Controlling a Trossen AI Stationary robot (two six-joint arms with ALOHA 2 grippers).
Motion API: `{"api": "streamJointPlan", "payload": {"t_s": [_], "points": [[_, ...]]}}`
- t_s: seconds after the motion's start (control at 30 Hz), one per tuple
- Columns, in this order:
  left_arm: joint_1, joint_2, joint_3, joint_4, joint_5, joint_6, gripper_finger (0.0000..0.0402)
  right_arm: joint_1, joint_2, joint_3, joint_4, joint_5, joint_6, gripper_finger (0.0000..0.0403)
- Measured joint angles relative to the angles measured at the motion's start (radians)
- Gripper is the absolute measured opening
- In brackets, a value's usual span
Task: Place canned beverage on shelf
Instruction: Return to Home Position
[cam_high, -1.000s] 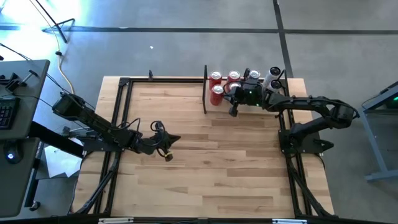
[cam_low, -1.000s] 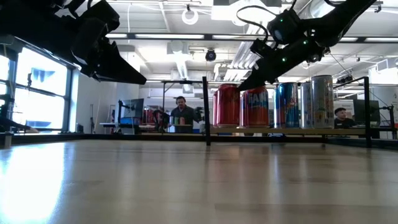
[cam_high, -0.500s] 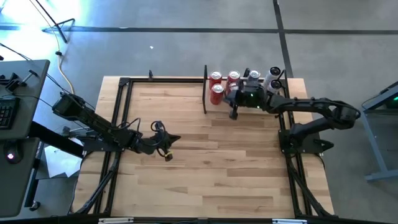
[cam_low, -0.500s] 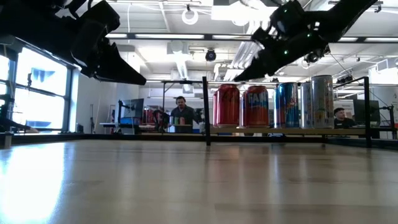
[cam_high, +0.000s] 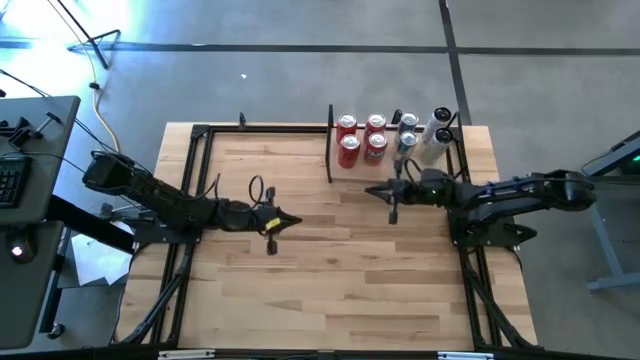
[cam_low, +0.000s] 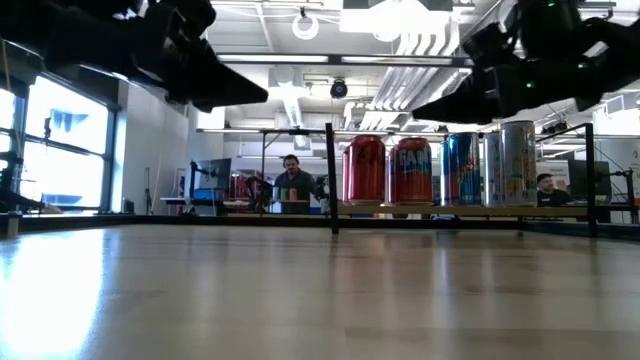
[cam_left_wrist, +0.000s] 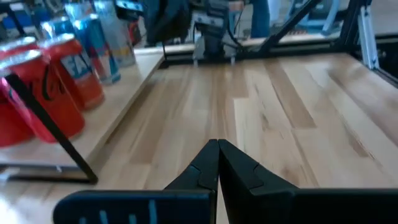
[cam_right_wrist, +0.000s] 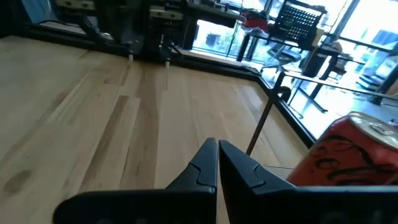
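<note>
The shelf (cam_high: 392, 160) is a light-wood ledge at the table's far right, with an upright black divider (cam_high: 330, 145) at its left end. Several cans stand upright on it on their bases: red ones (cam_high: 349, 150), (cam_high: 377, 146), blue and white ones (cam_high: 407, 126) further right. They show in a row in the low view (cam_low: 411, 170). My right gripper (cam_high: 372, 190) is shut and empty, hovering just near of the shelf. My left gripper (cam_high: 287, 220) is shut and empty above mid-table. The left wrist view shows the red cans (cam_left_wrist: 37, 93). The right wrist view shows one red can (cam_right_wrist: 348, 155).
A black metal frame (cam_high: 200, 135) runs round the table's edges. Bare wood (cam_high: 330, 270) lies between the grippers and the near edge. People sit in the room beyond the far edge (cam_low: 292, 180).
My right gripper has drawn back from the cans toward the table's near and right edges and risen a little, leaving the second-row red can standing on the shelf. My left gripper has moved toward the right and slightly toward the far edge.
</note>
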Motion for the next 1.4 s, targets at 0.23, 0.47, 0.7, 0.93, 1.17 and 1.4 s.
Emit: {"api": "streamJointPlan", "payload": {"t_s": [0.23, 0.47, 0.7, 0.93, 1.17, 1.4], "points": [[0.095, 0.000, 0.000, 0.014, 0.063, 0.033, 0.0000, 0.068, -0.201, -0.094, -0.103, 0.034, 0.018, 0.0000], [0.151, 0.000, -0.006, 0.044, 0.136, 0.055, 0.0000, 0.089, -0.427, -0.203, -0.164, 0.038, 0.034, 0.0000], [0.193, 0.000, -0.175, 0.363, 0.199, 0.058, 0.0000, 0.089, -0.629, -0.259, -0.313, 0.099, 0.031, 0.0000], [0.231, -0.034, -0.374, 0.602, 0.194, 0.044, 0.0000, 0.089, -0.793, -0.262, -0.449, 0.101, 0.029, 0.0000], [0.244, -0.124, -0.394, 0.486, 0.190, 0.082, 0.0000, 0.089, -0.942, -0.262, -0.616, 0.126, 0.065, 0.0000], [0.249, -0.270, -0.395, 0.321, 0.191, 0.100, 0.0000, 0.089, -1.040, -0.262, -0.623, 0.125, 0.052, 0.0000]]}}
